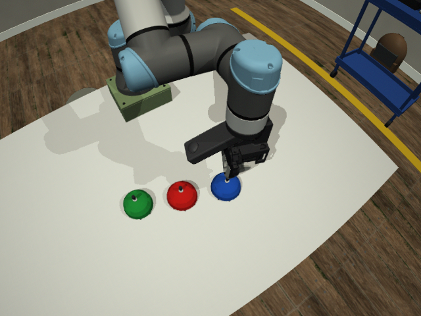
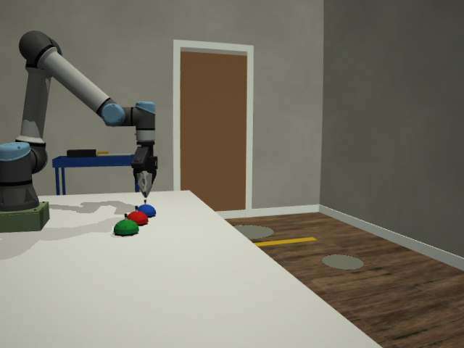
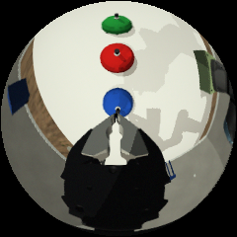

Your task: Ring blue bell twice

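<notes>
The blue bell [image 1: 225, 186] sits on the white table at the right end of a row of three bells; it also shows in the side view [image 2: 146, 210] and the wrist view [image 3: 118, 102]. My gripper [image 1: 228, 176] is shut and empty and points straight down over the bell's button. In the side view the fingertips [image 2: 145, 195] stand a little above the button, with a small gap. In the wrist view the closed tips [image 3: 117, 117] line up with the button.
A red bell [image 1: 181, 195] stands just left of the blue one and a green bell [image 1: 137, 203] further left. The arm's green base [image 1: 143, 98] is at the back. A blue cart [image 1: 380, 68] stands off the table at the right.
</notes>
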Tool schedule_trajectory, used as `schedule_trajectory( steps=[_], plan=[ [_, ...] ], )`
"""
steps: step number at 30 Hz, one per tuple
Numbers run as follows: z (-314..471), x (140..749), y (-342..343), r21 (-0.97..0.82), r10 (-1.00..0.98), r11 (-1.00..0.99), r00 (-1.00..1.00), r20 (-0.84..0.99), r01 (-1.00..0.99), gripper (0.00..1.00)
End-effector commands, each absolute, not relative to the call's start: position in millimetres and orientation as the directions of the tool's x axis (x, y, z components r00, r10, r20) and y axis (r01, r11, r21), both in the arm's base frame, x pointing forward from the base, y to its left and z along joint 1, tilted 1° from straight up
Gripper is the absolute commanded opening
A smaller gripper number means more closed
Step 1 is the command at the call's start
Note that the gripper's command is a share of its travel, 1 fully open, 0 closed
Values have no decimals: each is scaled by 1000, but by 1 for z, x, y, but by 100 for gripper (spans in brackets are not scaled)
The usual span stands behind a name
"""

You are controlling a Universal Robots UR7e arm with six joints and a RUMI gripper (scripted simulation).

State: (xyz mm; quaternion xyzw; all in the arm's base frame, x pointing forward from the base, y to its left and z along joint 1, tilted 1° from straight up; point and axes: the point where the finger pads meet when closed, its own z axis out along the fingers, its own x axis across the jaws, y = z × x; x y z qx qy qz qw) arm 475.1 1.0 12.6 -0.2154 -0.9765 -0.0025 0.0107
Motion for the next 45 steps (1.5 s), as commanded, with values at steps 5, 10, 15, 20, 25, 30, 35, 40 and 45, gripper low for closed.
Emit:
schedule_trajectory(
  steps=[5, 10, 15, 20, 25, 30, 35, 40, 45],
  plan=[
    [13, 475, 1, 1, 421, 907, -907, 21, 421, 0],
    [11, 475, 1, 1, 421, 907, -907, 21, 421, 0],
    [5, 475, 1, 1, 421, 907, -907, 21, 421, 0],
    [3, 475, 1, 1, 421, 907, -907, 21, 421, 0],
    [3, 475, 1, 1, 421, 907, -907, 21, 421, 0],
    [3, 475, 1, 1, 421, 907, -907, 21, 421, 0],
    [3, 475, 1, 1, 421, 907, -907, 21, 421, 0],
    [3, 475, 1, 1, 421, 907, -907, 21, 421, 0],
    [3, 475, 1, 1, 421, 907, -907, 21, 421, 0]
  ],
)
